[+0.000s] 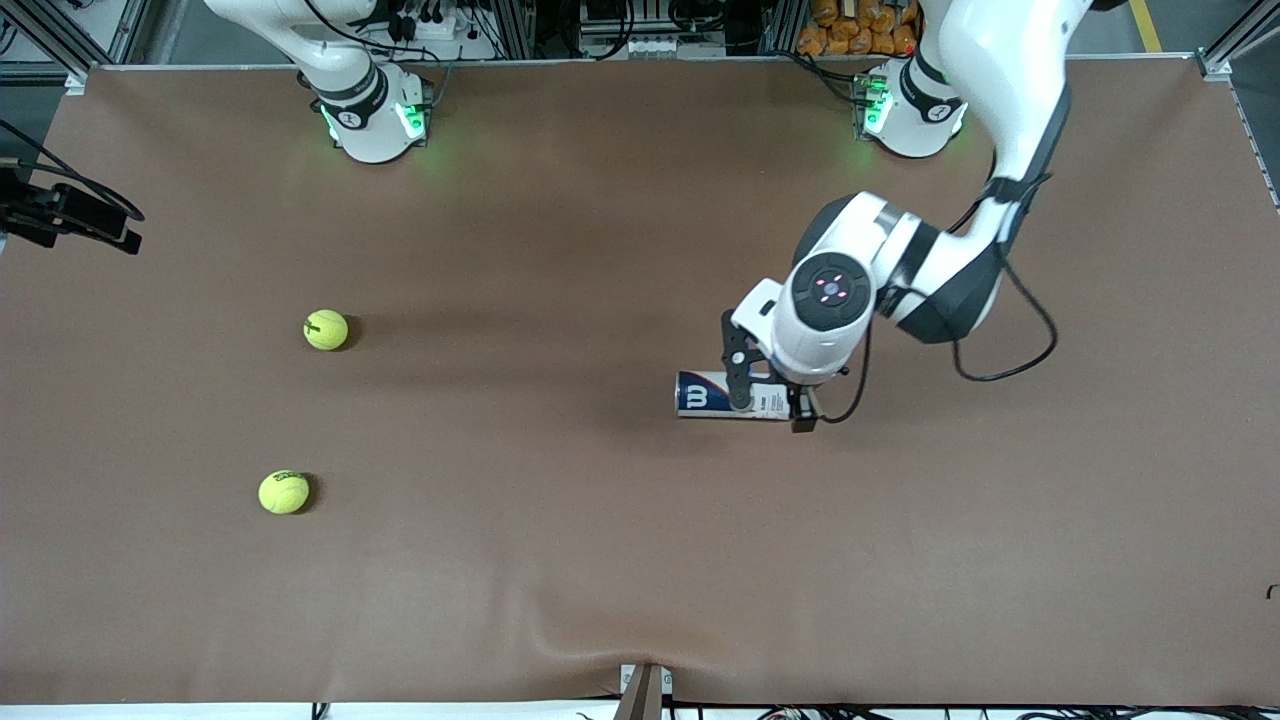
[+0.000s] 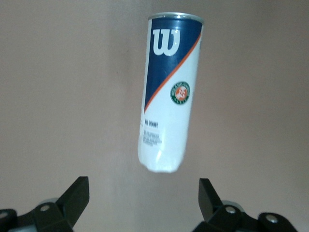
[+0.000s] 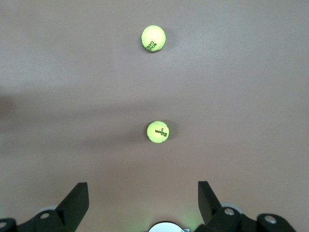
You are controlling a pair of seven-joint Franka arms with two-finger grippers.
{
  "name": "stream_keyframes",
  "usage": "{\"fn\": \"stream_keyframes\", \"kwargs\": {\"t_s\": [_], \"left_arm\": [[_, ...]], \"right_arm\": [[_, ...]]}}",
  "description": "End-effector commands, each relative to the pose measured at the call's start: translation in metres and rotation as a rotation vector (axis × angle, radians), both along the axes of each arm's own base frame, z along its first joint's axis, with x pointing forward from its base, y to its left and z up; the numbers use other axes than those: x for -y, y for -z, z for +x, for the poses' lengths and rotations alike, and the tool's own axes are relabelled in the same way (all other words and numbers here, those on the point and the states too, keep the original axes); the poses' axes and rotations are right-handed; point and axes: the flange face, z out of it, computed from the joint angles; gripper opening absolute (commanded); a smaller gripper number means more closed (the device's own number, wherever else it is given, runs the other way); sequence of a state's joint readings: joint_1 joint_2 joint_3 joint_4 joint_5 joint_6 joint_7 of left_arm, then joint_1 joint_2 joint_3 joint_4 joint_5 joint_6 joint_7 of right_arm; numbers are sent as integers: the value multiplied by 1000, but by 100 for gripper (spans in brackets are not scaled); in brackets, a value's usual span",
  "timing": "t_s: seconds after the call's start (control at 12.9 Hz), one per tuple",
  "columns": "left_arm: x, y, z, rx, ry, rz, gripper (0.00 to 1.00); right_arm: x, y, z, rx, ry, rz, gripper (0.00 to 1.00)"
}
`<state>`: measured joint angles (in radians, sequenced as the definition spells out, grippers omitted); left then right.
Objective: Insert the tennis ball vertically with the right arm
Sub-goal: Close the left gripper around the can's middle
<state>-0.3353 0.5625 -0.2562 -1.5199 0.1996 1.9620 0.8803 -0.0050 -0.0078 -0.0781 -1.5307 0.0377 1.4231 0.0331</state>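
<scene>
Brown table cover (image 1: pixel 600 560), black gripper at its edge, orange items (image 1: pixel 860 25) past it

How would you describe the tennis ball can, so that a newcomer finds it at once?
Follow the left arm down to its open left gripper. Under it, on the brown table, lies the tennis ball can on its side. It alone is cylindrical, blue and white; the other things are yellow balls.

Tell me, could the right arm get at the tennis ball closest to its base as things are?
Probably yes. That ball lies alone on the bare table, nothing beside or over it. The open right gripper hangs above both balls, the other ball well apart. The left gripper is busy over the can.
</scene>
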Motion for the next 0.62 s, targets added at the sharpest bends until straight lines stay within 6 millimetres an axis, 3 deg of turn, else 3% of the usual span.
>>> {"fn": "stream_keyframes", "kwargs": {"t_s": [0.0, 0.16, 0.54], "left_arm": [[7, 31, 2, 26, 7, -6, 100], [20, 54, -9, 37, 0, -16, 100], [49, 82, -33, 80, 35, 50, 100]], "right_arm": [[3, 3, 1, -8, -5, -10, 100], [3, 4, 0, -13, -5, -10, 100], [0, 2, -1, -10, -10, -9, 100]]}}
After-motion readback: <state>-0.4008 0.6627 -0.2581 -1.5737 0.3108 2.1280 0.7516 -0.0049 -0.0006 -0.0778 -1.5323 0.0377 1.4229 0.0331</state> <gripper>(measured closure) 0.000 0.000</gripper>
